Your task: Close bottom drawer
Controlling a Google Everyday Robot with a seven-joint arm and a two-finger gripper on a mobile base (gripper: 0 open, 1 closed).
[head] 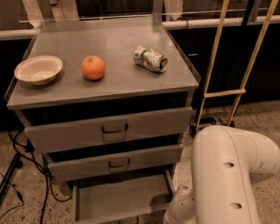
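Observation:
The grey metal cabinet [107,45] has three drawers. The bottom drawer [123,197] is pulled far out and I look down into its empty inside; its front runs off the frame's lower edge. The middle drawer [114,162] and top drawer [109,129] stand slightly out, each with a dark bar handle. My white arm [228,176] fills the lower right, reaching down beside the bottom drawer's right front corner. The gripper is below the frame edge and out of view.
On the cabinet top lie a white bowl [38,70], an orange [93,67] and a crushed can [150,59] on its side. A wooden-framed stand [233,55] rises at the right. Black cables [18,171] run over the speckled floor at the left.

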